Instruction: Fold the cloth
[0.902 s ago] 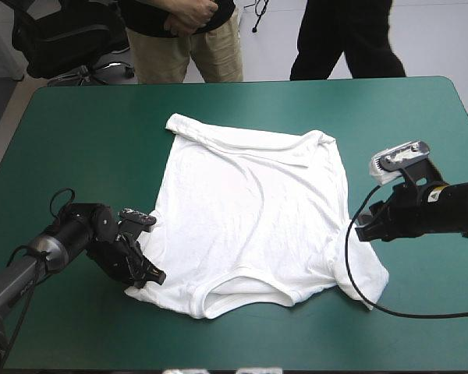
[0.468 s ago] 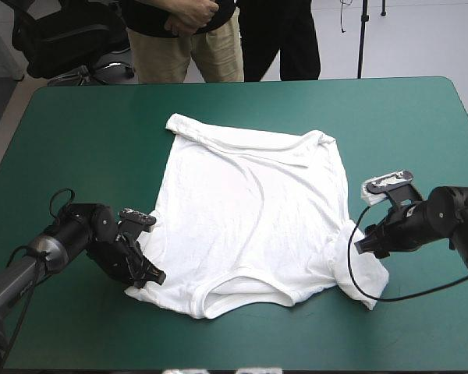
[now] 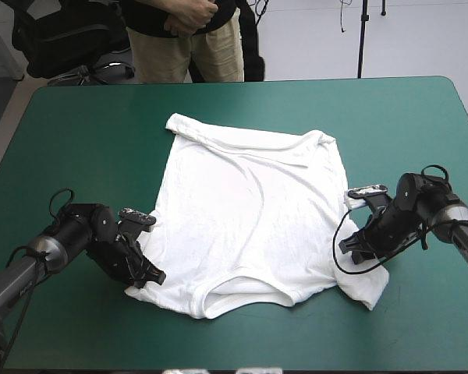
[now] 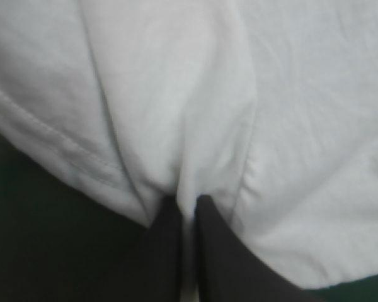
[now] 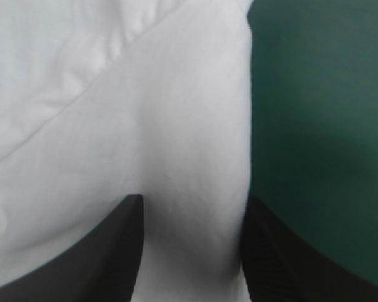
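High view, bench point(image 3: 78, 132): its teal-green cover is carrying the T-shirt point(image 3: 249, 210), which is lying spread flat at the middle with the neck opening toward the near edge.
T-shirt, change: the cloth itself is lying just as it was earlier; only my right arm is moving.
Right end effector point(image 3: 351, 248): I am now sitting low on the near-right sleeve, whereas just before I was hanging raised, out beyond the cloth's edge.
Left end effector point(image 3: 150, 276): I am staying clamped on the near-left corner, unmoved.
Meaning for the task: I am judging that both near corners are nearly in hand, so the first fold is getting close; the right pinch is not yet made.
Right wrist view: it is showing what the high view is hiding, my black fingers point(image 5: 113, 245) standing apart with a ridge of sleeve between them and bare cover just beside.
Left wrist view: it is showing my fingers all but together, a white fold running up between them.
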You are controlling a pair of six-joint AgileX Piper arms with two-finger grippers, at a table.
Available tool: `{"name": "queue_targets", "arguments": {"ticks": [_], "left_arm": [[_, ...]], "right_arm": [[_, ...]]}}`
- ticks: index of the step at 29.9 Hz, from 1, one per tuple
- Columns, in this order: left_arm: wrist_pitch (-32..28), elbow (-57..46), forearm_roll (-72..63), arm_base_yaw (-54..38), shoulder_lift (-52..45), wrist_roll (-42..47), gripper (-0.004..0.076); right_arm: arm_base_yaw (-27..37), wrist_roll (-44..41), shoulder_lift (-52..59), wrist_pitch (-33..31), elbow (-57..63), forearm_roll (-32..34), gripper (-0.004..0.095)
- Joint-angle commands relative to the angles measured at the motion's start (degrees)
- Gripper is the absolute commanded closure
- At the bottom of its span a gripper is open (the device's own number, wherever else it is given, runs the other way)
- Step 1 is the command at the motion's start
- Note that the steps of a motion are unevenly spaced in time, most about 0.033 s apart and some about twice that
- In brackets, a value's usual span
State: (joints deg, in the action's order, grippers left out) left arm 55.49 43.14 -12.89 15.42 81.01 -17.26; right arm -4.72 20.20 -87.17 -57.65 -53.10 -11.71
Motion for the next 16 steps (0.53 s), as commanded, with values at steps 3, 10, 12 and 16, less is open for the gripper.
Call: {"name": "queue_targets", "arguments": {"ticks": [3, 10, 12, 16], "left_arm": [[-5.9, -0.4, -6.3, 0.7, 0.3, -0.8, 0.0741], [-7.0, -0.3, -6.0, 0.7, -1.1, -0.8, 0.0741], [-6.9, 0.5, -5.8, 0.7, -2.5, -0.7, 0.0741], [-6.3, 2.8, -5.8, 0.7, -6.9, -0.5, 0.0741]], "right_arm": [[0.4, 0.9, -0.4, -0.5, -1.3, -0.8, 0.055], [0.4, 9.0, 0.9, -2.1, -1.4, -9.9, 0.0909], [0.4, 9.7, 2.7, -2.2, -1.6, -11.5, 0.0909], [0.4, 9.9, 8.2, -3.4, -3.3, -11.9, 0.0909]]}}
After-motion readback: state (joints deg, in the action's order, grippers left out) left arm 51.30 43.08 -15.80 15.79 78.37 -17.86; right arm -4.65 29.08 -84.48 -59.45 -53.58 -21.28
